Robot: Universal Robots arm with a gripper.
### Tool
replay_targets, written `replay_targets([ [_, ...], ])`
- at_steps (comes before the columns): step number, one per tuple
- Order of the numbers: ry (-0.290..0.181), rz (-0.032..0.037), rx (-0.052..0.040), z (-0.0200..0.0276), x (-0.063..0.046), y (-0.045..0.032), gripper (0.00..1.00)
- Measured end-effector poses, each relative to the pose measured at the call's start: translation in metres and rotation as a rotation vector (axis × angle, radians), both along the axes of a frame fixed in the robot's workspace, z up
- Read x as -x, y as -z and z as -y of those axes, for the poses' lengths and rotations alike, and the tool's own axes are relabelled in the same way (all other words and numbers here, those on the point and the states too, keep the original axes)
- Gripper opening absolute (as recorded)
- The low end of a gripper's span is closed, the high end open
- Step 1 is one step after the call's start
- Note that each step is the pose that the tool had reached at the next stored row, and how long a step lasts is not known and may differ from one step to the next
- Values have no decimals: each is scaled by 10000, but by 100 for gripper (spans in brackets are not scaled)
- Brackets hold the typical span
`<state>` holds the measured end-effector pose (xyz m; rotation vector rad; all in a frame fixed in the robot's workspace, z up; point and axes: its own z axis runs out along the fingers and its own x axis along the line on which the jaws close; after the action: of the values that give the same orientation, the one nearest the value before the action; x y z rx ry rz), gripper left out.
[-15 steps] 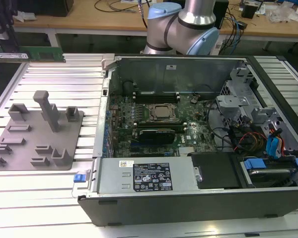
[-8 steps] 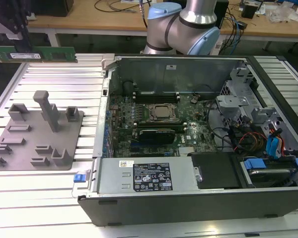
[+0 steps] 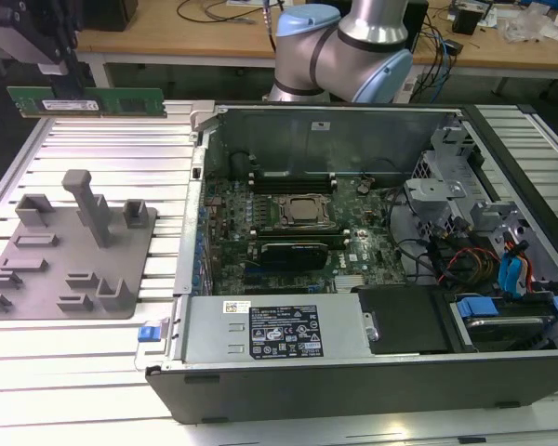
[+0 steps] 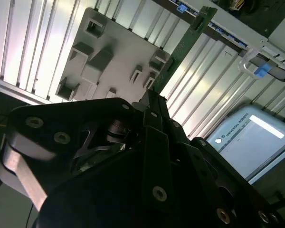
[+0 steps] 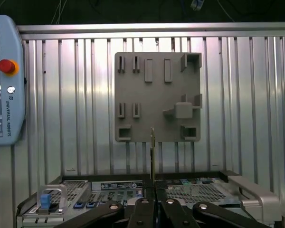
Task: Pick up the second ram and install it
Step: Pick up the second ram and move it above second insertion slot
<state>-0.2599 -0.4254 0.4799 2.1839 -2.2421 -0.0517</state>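
The second ram (image 3: 86, 100), a long green stick, hangs level in the air above the far corner of the ribbed table at the exterior view's left. My gripper (image 3: 63, 78) is shut on it from above. In the second wrist view the ram (image 4: 185, 45) juts out from between the black fingers (image 4: 154, 111), over the table. In the first wrist view I see the ram (image 5: 152, 152) edge-on, rising from the gripper (image 5: 153, 189). The open computer case (image 3: 201, 167) lies to the exterior view's right of the gripper, with the motherboard's memory slots (image 3: 293, 175) near its far wall.
A grey fixture plate (image 3: 74, 251) with posts and pockets lies on the ribbed table (image 3: 93, 362), below the held ram. A black expansion card (image 3: 298, 251) and the CPU (image 3: 302, 212) sit in the case. A teach pendant (image 5: 4, 80) lies beside the table. The arm's base (image 3: 344, 46) stands behind the case.
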Motion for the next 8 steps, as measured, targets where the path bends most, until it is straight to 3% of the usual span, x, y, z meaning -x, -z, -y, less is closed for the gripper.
replay_targets([
  [8,0,0,1,0,-184,1,9],
])
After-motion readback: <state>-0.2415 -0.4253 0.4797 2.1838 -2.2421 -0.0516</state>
